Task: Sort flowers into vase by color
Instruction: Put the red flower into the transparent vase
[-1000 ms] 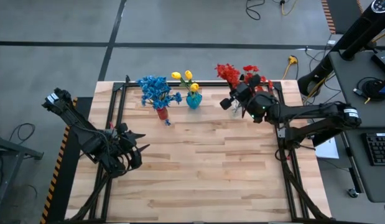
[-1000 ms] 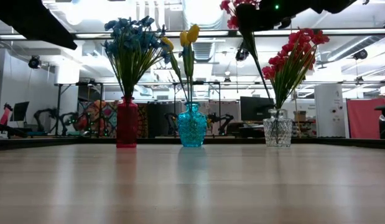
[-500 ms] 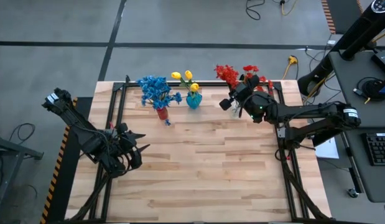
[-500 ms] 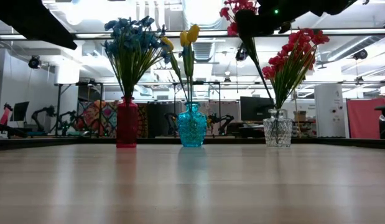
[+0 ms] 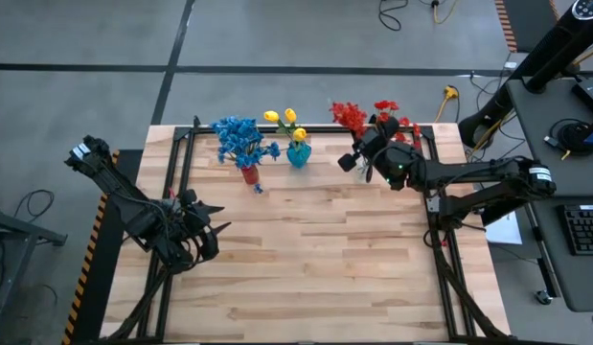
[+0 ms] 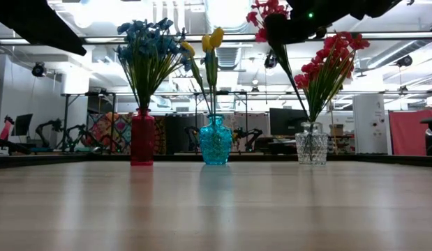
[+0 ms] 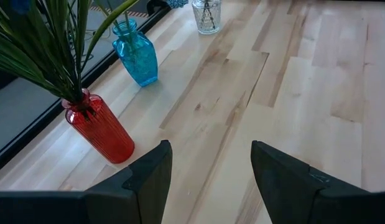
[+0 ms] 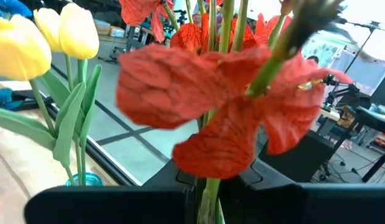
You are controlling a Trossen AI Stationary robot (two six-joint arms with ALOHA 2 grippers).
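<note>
three vases stand in a row along the far edge of the table (image 5: 306, 259): a red vase (image 6: 142, 138) with blue flowers (image 6: 147, 43), a blue vase (image 6: 216, 141) with yellow flowers (image 6: 213, 38), and a clear vase (image 6: 312, 143) with red flowers (image 6: 333, 57). the right tool (image 5: 365, 153) is high above the table near the far edge, just beside the clear vase, clamped on the green stem of a red flower spray (image 5: 351, 114). in the low view that stem slants down from the dark tool toward the mouth of the clear vase, its blooms up by the tool; whether its tip has reached the vase cannot be told. the right wrist view shows the red petals (image 8: 223, 112) close in front of the tool's fingers. the left tool (image 5: 202, 235) waits over the near left part of the table, fingers (image 7: 152, 180) spread apart and holding nothing.
</note>
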